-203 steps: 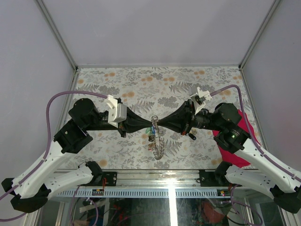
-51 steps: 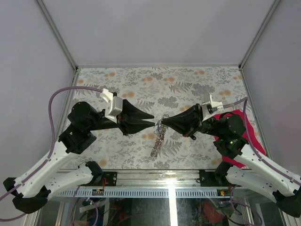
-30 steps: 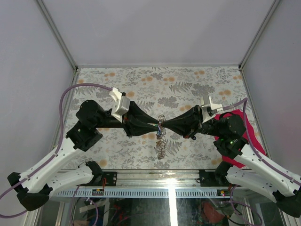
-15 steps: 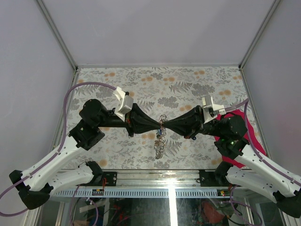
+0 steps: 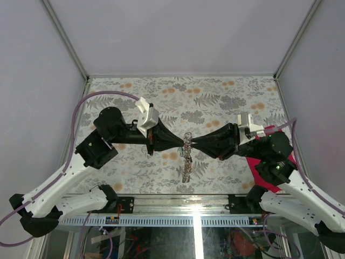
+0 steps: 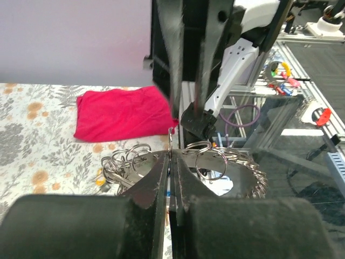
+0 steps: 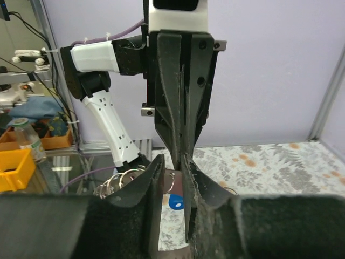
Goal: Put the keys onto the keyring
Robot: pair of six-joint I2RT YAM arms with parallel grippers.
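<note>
The keyring (image 5: 187, 139) hangs in mid-air between the two gripper tips, and its silvery chain (image 5: 186, 170) dangles below them. My left gripper (image 5: 182, 142) is shut on the keyring (image 6: 170, 139), whose thin edge sticks up from between the jaws (image 6: 171, 154). Loose rings and keys (image 6: 121, 166) bunch to the left of the fingers, and the chain (image 6: 253, 174) coils to the right. My right gripper (image 5: 194, 144) faces it tip to tip. Its jaws (image 7: 173, 159) stand a little apart, with a ring (image 7: 171, 181) and a blue key (image 7: 176, 201) showing in the gap.
A crimson cloth (image 5: 271, 171) lies at the table's right edge under the right arm, and it also shows in the left wrist view (image 6: 121, 114). The floral tabletop (image 5: 178, 97) stretches behind the arms. A yellow bin (image 7: 13, 168) and a bottle (image 7: 24, 137) stand off the table.
The left gripper has closed onto the keyring. The right gripper, shut a second ago, has parted its jaws. Both gripper tips and the ring have shifted slightly to the right.
</note>
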